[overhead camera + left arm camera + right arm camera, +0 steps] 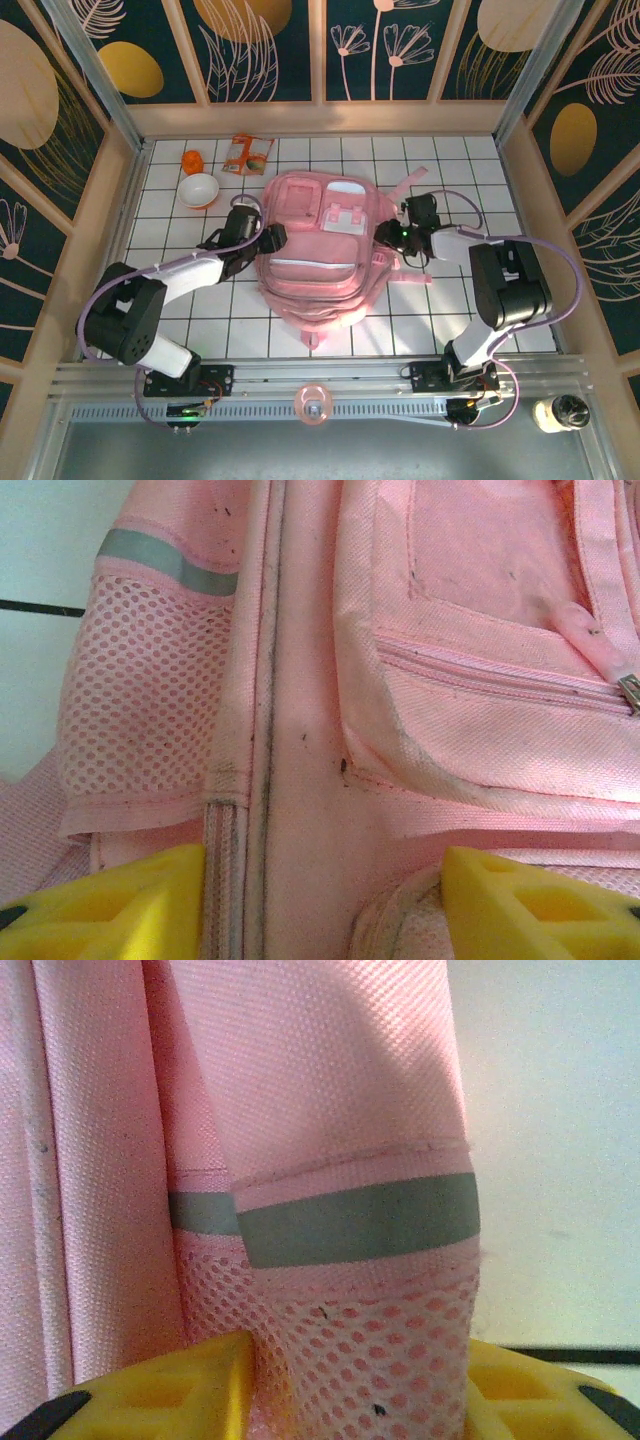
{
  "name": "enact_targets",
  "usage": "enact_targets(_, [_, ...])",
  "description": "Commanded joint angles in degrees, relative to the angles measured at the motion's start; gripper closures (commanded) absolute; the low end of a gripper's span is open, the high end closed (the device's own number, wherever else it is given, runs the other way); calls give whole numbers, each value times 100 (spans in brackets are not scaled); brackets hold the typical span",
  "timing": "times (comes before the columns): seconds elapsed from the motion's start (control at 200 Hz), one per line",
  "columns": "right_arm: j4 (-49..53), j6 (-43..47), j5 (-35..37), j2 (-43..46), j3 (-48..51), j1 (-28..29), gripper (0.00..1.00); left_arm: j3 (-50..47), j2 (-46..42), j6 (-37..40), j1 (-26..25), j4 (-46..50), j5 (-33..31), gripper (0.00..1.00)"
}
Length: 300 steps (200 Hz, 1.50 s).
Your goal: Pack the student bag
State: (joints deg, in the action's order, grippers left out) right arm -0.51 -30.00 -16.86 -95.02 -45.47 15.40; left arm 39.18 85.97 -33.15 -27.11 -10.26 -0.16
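Beyond student bag [320,250], bowl [199,189], packet [247,154]

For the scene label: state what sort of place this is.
Probably a staged robot test cell: white gridded table, printed floral wall panels, left arm and right arm mounted on a metal rail around the student bag.

The student bag [315,250] lies flat at the centre of the surface [480,190]. Toward the far left corner sits a bowl [199,189], with a small round item [192,161] behind it and a packet [247,155] to that item's right. The left gripper [270,238] meets the bag's left side, jaws astride a seam. The right gripper [392,236] meets its right side, jaws astride a mesh pocket [380,1350].
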Motion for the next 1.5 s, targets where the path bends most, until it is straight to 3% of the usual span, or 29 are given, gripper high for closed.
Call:
enact_targets(0.0, [-355,-138,-35,-186,-314,186,57,-171,-158,-271,-4,323,-226,38])
enact_targets(0.17, [-439,-337,161,-144,-230,322,56,-155,-175,-333,2,261,-325,35])
enact_targets(0.355, [-111,-268,601,569,-212,307,50,177,-561,-183,43,473,-643,28])
enact_targets(0.525, [529,50,1288,1700,-441,255,32,507,-1423,121,221,805,-1028,20])
enact_targets(0.591, [635,264,1554,2181,-488,203,18,590,-1829,353,273,883,-1377,16])
enact_targets(0.631, [657,423,1732,2451,-497,153,2,619,-2075,519,299,886,-1627,11])
enact_targets(0.706, [566,742,2170,2886,-444,52,1,528,-2526,911,329,731,-2262,1])
enact_targets(0.906, [-526,2158,2800,3900,495,-316,1,-845,-3556,2278,364,-1098,-3854,1])
enact_targets(1.096, [-1734,3211,2539,4407,1929,-1006,1,-2393,-3671,3203,390,-3226,-4488,1])
enact_targets(1.331, [-3590,3132,1556,4138,3287,-1833,1,-3402,-2681,3134,648,-4886,-4352,1])
enact_targets(1.496, [-5103,3140,1220,3469,3846,-1902,1,-3706,-1898,3233,984,-6167,-3588,1])
